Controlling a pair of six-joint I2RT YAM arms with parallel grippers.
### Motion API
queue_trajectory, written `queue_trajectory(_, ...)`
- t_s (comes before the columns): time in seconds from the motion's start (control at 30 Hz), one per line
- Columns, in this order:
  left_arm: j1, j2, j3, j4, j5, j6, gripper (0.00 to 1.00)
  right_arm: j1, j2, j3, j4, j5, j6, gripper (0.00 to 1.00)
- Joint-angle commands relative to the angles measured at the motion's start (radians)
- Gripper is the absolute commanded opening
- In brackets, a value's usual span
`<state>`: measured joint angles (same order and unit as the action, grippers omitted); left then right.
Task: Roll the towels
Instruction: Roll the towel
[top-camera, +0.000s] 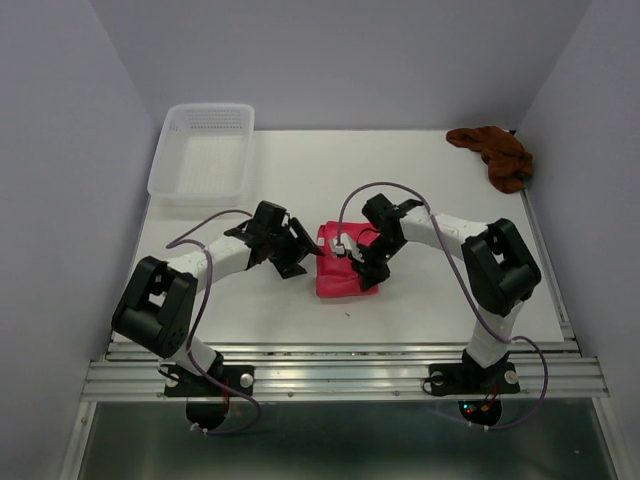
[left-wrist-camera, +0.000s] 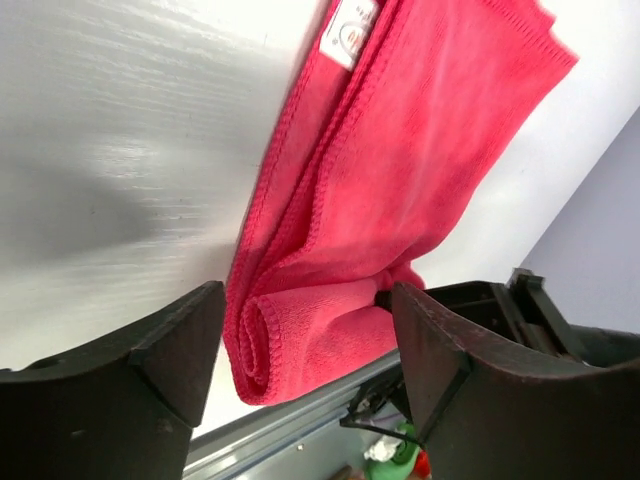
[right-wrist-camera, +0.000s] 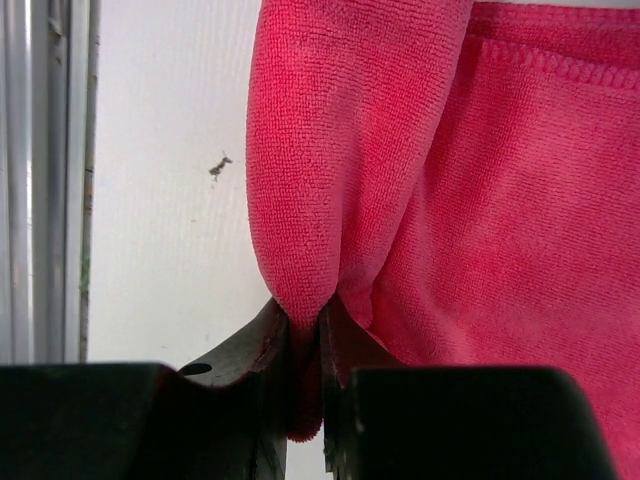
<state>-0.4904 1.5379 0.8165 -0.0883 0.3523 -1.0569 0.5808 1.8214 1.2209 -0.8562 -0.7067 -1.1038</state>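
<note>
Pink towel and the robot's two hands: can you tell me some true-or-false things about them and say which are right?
1. The right gripper is pinching a fold of the pink towel. True.
2. The left gripper is squeezed shut on the pink towel. False: its fingers stand wide apart, one on each side of the towel's near end.
3. One end of the pink towel is curled into a small roll. True, as the left wrist view shows.
4. The brown towel lies inside the white basket. False: it sits crumpled at the far right corner of the table, and the basket is at the far left.
</note>
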Motion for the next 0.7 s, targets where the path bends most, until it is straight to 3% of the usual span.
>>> queue_trajectory(0.0, 0.004, -0.087, 0.001, -0.034, -0.091, 0.051, 0.79, -0.022, 0.035, 0.038, -0.064, -0.128, 0.077, 0.01)
queue_trajectory(0.2, -0.034, -0.171, -0.046, 0.004, -0.147, 0.11, 0.91, -0.076, 0.085, 0.034, -0.024, -0.221, 0.211, 0.01)
queue_trajectory(0.37, -0.089, -0.176, -0.063, 0.035, -0.159, 0.15, 0.91, -0.148, 0.128, 0.029, 0.037, -0.299, 0.332, 0.01)
queue_trajectory(0.67, -0.137, -0.203, -0.14, 0.185, -0.133, 0.158, 0.91, -0.18, 0.177, -0.009, 0.132, -0.31, 0.456, 0.01)
